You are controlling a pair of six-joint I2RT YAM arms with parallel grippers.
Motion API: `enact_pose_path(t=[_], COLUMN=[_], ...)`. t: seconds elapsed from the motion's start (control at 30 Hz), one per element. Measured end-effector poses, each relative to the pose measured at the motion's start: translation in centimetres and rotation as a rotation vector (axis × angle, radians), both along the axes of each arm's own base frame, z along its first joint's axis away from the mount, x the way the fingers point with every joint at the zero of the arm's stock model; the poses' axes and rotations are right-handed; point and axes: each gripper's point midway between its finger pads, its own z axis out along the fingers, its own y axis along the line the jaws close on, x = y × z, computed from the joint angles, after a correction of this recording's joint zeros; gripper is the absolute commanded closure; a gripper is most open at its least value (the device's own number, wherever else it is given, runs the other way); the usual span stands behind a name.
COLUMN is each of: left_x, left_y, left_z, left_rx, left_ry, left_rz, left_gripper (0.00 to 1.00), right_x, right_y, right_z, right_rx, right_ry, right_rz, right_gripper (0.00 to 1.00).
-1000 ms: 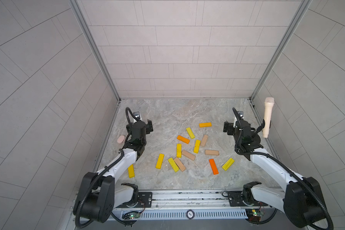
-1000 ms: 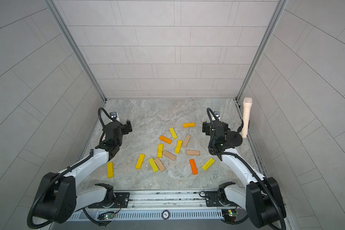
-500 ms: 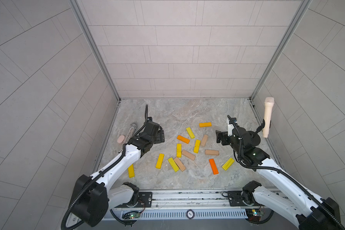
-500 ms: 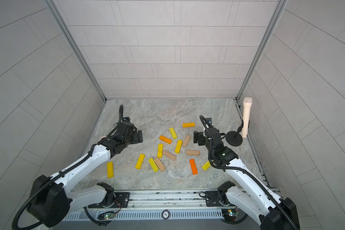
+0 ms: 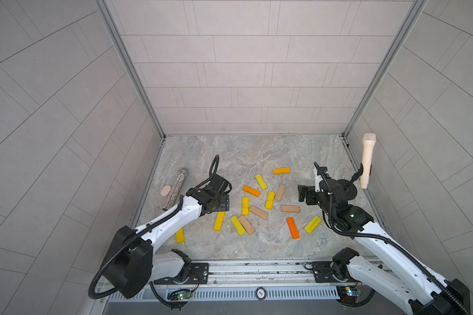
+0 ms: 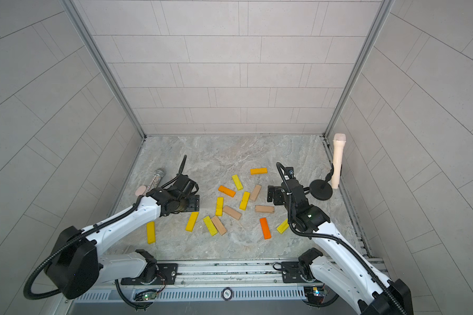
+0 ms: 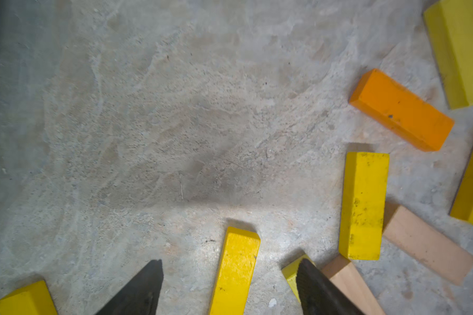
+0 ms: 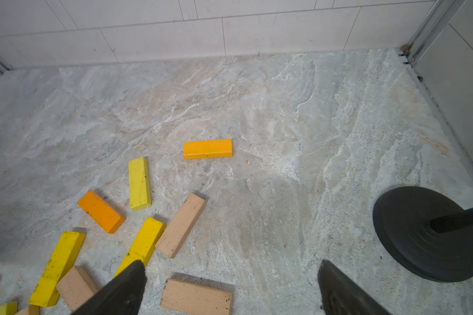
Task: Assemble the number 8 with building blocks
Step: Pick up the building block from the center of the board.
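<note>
Start at the front edge of the marble tabletop (image 5: 257, 152). One yellow block (image 5: 179, 236) lies alone there, beside the left arm (image 5: 172, 221) and well apart from the rest. Beyond it, find the other building blocks (image 5: 258, 212) scattered flat at centre: yellow, orange and tan pieces at mixed angles, some touching, none forming a figure. Check the left gripper (image 7: 230, 268): its jaws stand apart and clamp nothing. A yellow bar (image 7: 236, 278) lies on the tabletop between the fingertips, clear of both. Check the right gripper (image 8: 231, 266): its jaws are spread wide and empty, with a tan block (image 8: 196, 297) near the fingertips. Level with the grippers, a silver microphone (image 5: 175, 188) and a pink oval (image 5: 165, 190) lie at the tabletop's left edge. A cream microphone (image 5: 366, 161) stands in a black stand (image 5: 347, 189) at the right edge. Farthest back, one orange block (image 5: 281, 171) lies alone.
</note>
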Motion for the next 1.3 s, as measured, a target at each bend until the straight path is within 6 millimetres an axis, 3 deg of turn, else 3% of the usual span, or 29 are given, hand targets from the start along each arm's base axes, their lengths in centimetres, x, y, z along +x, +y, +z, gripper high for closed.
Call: enact_pose_path(t=[0.2, 0.4, 0.87, 1.13, 1.3], left_x=[-1.1, -2.0, -2.6, -3.2, -3.7], left_y=[-0.2, -0.2, -1.3, -1.5, -1.5], left_z=[-2.6, -4.7, -5.8, -6.1, -6.5], left_rx=[0.041, 0.085, 0.065, 0.058, 0.062], left_ry=[0.109, 0.193, 0.261, 0.276, 0.287], left_rz=[-0.033, -0.056, -0.103, -0.114, -0.112], left_gripper=[0.31, 0.33, 0.49, 0.51, 0.58], right_x=[-0.9, -0.7, -0.5, -0.6, -0.6], right_y=[-0.3, 0.4, 1.4, 1.8, 2.0], right_z=[-0.8, -1.1, -1.7, -1.8, -2.0], right_rx=[0.008, 0.016, 0.016, 0.025, 0.031], right_ry=[-0.011, -0.006, 0.044, 0.054, 0.062], right_rz=[0.005, 0.040, 0.086, 0.103, 0.113], right_gripper=[0.00, 0.00, 0.00, 0.00, 0.00])
